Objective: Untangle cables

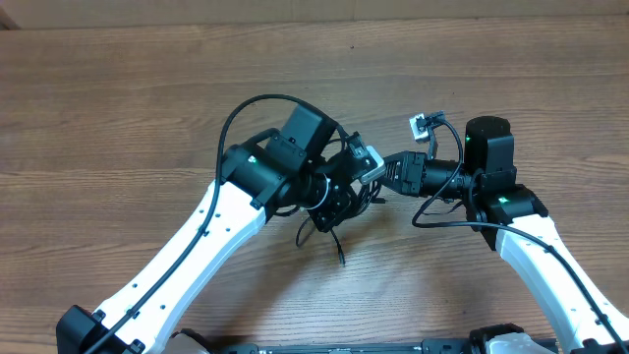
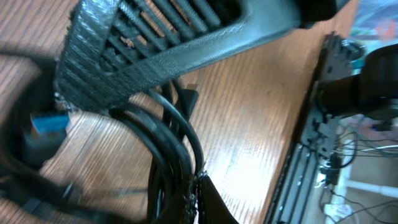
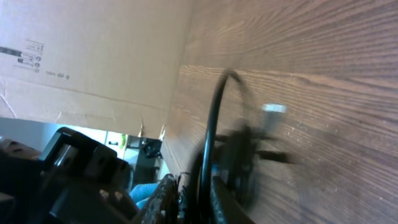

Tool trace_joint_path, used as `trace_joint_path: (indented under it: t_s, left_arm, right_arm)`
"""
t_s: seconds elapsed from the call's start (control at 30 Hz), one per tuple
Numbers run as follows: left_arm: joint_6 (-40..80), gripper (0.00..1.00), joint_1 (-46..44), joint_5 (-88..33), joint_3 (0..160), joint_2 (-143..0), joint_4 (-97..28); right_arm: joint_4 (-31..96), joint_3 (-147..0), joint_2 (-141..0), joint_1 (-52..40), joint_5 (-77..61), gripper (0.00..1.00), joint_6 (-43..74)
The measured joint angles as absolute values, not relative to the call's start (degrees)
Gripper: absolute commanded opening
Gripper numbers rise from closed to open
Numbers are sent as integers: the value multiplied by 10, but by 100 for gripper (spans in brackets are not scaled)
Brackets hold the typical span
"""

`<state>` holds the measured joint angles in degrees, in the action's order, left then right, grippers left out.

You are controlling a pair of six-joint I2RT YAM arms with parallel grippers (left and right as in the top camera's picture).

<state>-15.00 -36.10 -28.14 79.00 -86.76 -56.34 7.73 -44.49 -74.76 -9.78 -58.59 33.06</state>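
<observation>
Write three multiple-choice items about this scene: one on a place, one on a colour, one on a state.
1. Where do the cables lie?
A. near the middle of the table, by the left gripper
B. at the table's far left edge
C. on a shelf
2. What colour are the cables?
A. white
B. red
C. black
3. How is the left gripper?
A. wide open over bare wood
B. shut on the cables
C. out of view
Answers: 1 A, seen bunched there from overhead; 2 C, the strands show black; 3 B, its wrist view shows a finger pressing the bundle.
</observation>
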Motion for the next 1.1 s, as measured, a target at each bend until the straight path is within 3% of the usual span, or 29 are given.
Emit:
trace_joint_path:
  t_s: [0.3, 0.4, 0.47, 0.53, 0.57, 0.6, 0.67, 0.7, 0.87, 1.03, 1.1]
  left_arm:
    - [-135, 4, -364, -230, 781, -868, -562]
    - [-124, 4, -364, -209, 781, -868, -562]
    - [-107, 5, -364, -181, 780, -868, -561]
    - [-83, 6, -364, -149, 774, -868, -560]
    - [-68, 9, -364, -131, 768, -868, -559]
    - [-54, 24, -364, -116, 762, -868, -557]
    - [-14, 77, -364, -81, 744, -868, -549]
    - [8, 82, -364, -64, 733, -868, -542]
    - [157, 82, -363, 4, 670, -868, -490]
    - [357, 68, -362, 47, 647, -869, -477]
    - [420, 68, -362, 64, 633, -869, -468]
  right_arm:
    - [101, -446, -748, -98, -562, 33, 334]
    - [134, -446, -748, -98, -525, 62, 330]
    - [163, -447, -748, -98, -490, 76, 329]
    - [198, -449, -748, -98, -447, 100, 329]
    - [214, -449, -748, -98, -425, 100, 333]
    - [230, -449, -748, -98, -402, 100, 332]
    - [256, -449, -748, -98, -362, 100, 332]
    - [266, -449, -748, -98, -346, 100, 332]
    - [284, -449, -748, -98, -293, 100, 332]
    - [286, -449, -748, -98, -276, 100, 332]
    - [286, -449, -748, -98, -276, 100, 332]
